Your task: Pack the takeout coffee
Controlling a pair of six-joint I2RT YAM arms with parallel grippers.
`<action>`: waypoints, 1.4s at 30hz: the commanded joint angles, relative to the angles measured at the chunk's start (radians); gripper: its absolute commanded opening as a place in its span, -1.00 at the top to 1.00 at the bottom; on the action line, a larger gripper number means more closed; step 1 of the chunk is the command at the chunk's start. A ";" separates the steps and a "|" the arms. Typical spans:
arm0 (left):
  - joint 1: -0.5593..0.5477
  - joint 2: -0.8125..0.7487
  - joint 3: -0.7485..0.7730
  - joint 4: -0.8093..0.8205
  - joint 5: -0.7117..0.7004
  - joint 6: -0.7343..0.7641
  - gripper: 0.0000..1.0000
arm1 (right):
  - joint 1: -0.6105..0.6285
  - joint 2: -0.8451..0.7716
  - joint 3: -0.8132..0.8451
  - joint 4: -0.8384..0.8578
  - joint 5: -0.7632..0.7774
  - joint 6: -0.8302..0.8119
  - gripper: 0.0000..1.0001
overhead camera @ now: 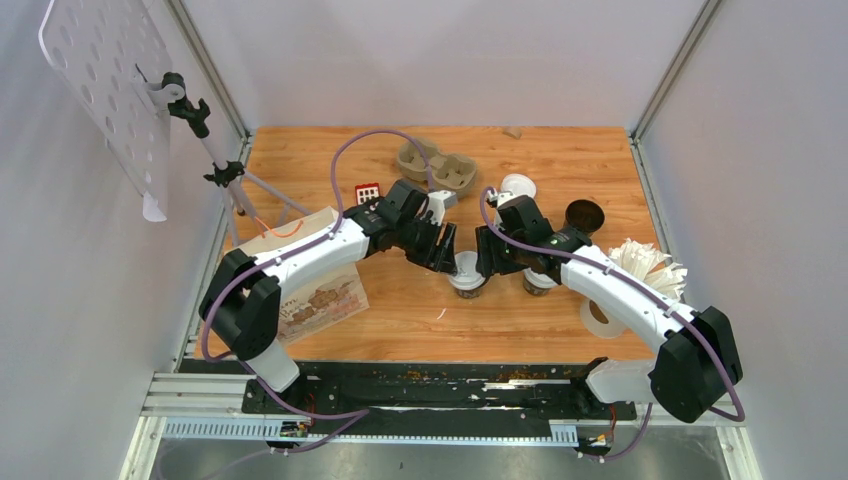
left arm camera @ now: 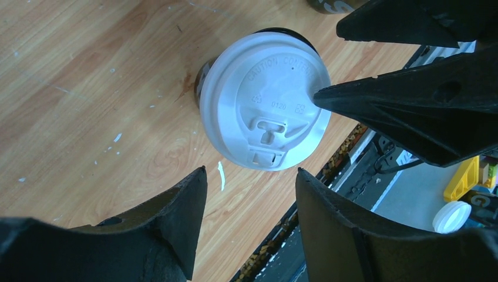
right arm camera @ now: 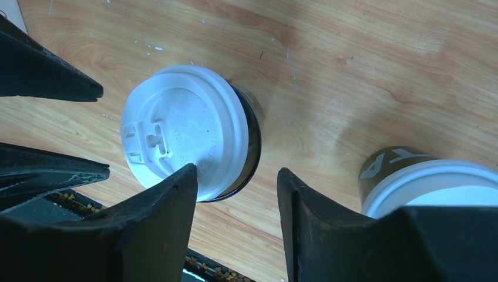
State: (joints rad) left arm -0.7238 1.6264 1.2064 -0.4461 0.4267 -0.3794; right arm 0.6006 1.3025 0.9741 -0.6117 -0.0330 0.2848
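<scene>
A takeout coffee cup [overhead camera: 467,277] with dark sides stands on the wooden table between my two grippers. Its white lid [left arm camera: 264,100] sits askew, and the cup's dark rim [right arm camera: 253,141] shows past one edge. My left gripper [left arm camera: 251,171] is open just beside the lid, with nothing between its fingers. My right gripper [right arm camera: 236,170] is open too; one fingertip [right arm camera: 185,176] overlaps the lid's edge and the cup's dark rim shows in the gap. A second lidded cup [right arm camera: 423,182] stands close beside the right gripper, partly under the right arm [overhead camera: 540,283].
At the back lies a grey-brown pulp cup tray [overhead camera: 435,168]. A loose white lid [overhead camera: 518,186] and an open dark cup [overhead camera: 585,215] sit at the back right. A paper bag [overhead camera: 310,285] lies on the left, a holder of white sticks [overhead camera: 645,265] on the right.
</scene>
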 commanded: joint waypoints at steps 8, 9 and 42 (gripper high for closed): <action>0.001 0.032 0.009 0.105 0.113 0.032 -0.17 | -0.004 -0.043 -0.018 0.021 0.027 0.004 0.04; 0.001 0.036 0.010 0.106 0.121 0.033 -0.14 | -0.004 -0.041 -0.018 0.019 0.029 0.004 0.05; 0.001 0.071 0.086 -0.009 0.029 0.097 0.06 | -0.033 -0.030 0.001 0.091 -0.058 -0.052 0.23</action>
State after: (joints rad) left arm -0.7238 1.6966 1.2499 -0.4538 0.4732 -0.3073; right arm 0.5739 1.2793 0.9565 -0.5980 -0.0376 0.2493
